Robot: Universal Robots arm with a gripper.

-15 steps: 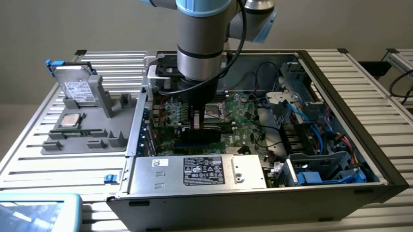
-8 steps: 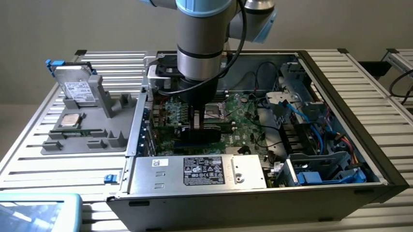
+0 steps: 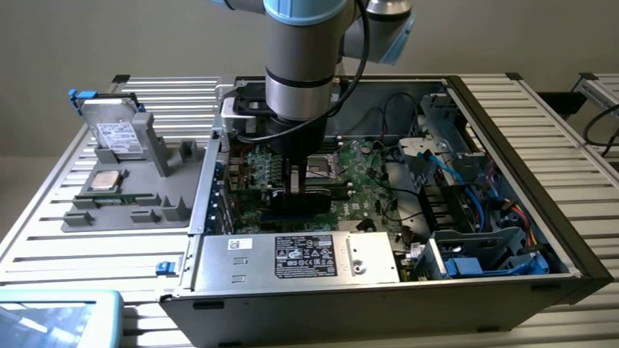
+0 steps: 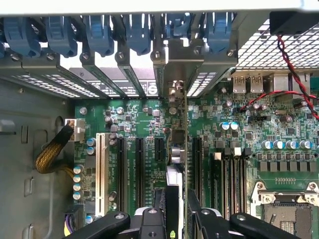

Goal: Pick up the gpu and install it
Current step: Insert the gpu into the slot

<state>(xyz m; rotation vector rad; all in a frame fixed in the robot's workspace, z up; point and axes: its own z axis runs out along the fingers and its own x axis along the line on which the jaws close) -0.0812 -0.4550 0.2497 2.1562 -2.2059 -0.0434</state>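
Gripper lowered into the open computer case, centre of the exterior frame; fingers closed on the gpu, held edge-on and upright above the motherboard; card runs between the black expansion slots, its silvery bracket end toward the rear slot covers; whether it is seated in a slot cannot be told; hard drive stands on the grey fixture at the exterior frame's left.

You had one open computer case, one robot arm, one gripper and one gpu. The motherboard carried one white expansion slot. One power supply sat inside. On the grey tray you had one hard drive and one processor.
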